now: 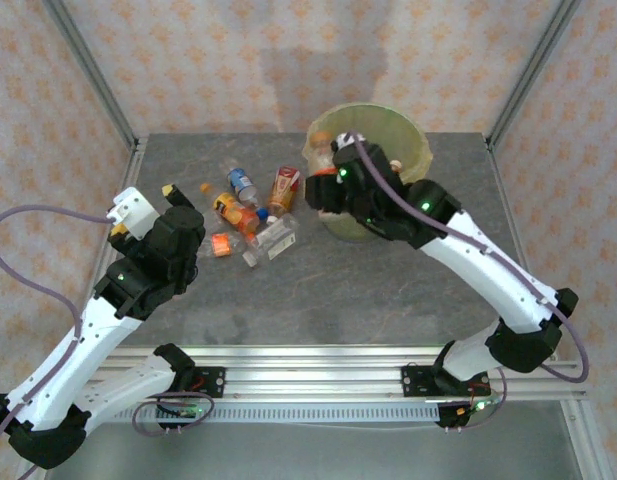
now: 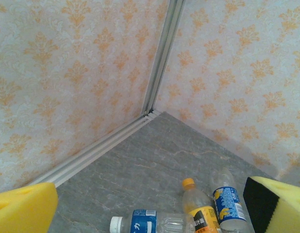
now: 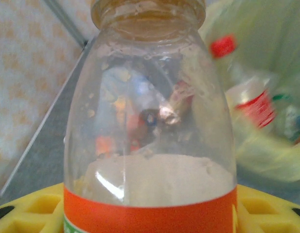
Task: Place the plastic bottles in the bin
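Yellow-padded right gripper [image 3: 150, 213] clamps an orange-labelled bottle [image 3: 150, 121] at the left rim of the bin [image 1: 413, 140]; released here, it may strike the rim and roll outside; left gripper [image 2: 152, 208] stands fully apart, left of the remaining bottles [image 1: 250, 212].

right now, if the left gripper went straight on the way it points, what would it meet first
Can't be told for the open left gripper; depth is unclear, so it might pass above the bottles and meet the wall near the corner ahead.
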{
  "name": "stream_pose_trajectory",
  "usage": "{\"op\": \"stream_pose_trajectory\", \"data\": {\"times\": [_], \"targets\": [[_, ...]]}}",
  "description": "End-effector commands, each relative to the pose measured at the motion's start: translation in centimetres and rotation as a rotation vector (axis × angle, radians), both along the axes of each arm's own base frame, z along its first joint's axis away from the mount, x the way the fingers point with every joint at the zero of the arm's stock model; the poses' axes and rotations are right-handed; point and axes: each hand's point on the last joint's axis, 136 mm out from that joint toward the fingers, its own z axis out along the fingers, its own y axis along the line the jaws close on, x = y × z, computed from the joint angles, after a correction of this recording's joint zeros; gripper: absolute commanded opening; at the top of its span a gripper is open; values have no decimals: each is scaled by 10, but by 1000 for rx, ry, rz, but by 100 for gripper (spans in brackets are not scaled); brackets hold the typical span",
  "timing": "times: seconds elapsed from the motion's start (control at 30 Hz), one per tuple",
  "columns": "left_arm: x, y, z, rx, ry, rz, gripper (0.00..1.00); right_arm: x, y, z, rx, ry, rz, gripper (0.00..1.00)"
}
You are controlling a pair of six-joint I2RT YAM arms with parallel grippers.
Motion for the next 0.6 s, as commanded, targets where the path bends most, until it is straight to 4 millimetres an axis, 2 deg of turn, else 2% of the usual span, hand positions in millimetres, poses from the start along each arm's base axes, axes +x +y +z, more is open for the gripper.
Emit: {"op": "stream_pose_trajectory", "data": {"times": [0.0, 0.1, 0.27, 0.37, 0.57], "targets": [[-6, 10, -1, 22, 1, 55, 100, 18, -29, 23, -107, -92, -76, 40], [-5, 9, -2, 25, 6, 49, 100, 42, -47, 32, -110, -97, -121, 40], [-3, 7, -3, 25, 12, 37, 100, 83, -62, 28, -110, -35, -102, 40], [-2, 6, -4, 25, 15, 35, 100, 109, -68, 16, -122, 27, -90, 40], [-1, 5, -4, 36, 27, 35, 100, 152, -82, -26, -144, 171, -56, 40]]}}
